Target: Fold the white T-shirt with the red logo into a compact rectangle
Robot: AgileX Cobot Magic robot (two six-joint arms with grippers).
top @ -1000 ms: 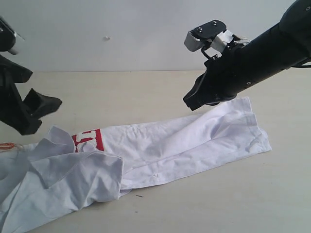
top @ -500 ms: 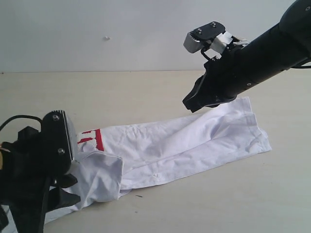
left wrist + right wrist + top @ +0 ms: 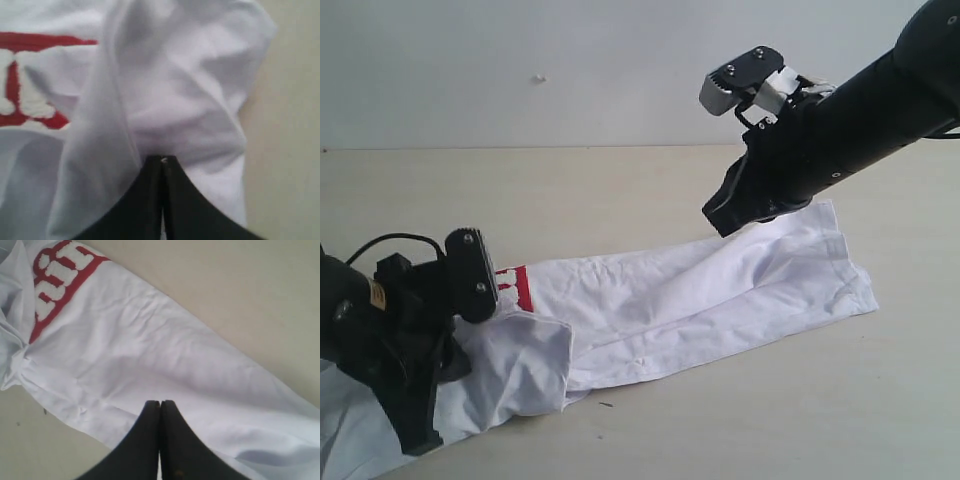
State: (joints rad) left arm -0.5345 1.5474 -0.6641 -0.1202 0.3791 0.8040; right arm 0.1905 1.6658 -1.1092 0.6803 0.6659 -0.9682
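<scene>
The white T-shirt [image 3: 700,300] lies folded lengthwise across the surface [image 3: 620,190], running from 8 o'clock to 3 o'clock. The red logo [image 3: 517,288] peeks out at its 9 o'clock end. There the left gripper [image 3: 162,162] pinches a raised fold. The right gripper [image 3: 160,405], closed and empty, hovers at 1 o'clock.

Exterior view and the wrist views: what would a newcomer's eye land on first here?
The long white T-shirt, folded into a wrinkled strip across the pale table, with a bit of the red logo showing near its left end. There the black left hand is closed on a bunched fold of cloth. The right hand hangs shut and empty above the strip's right end.
</scene>
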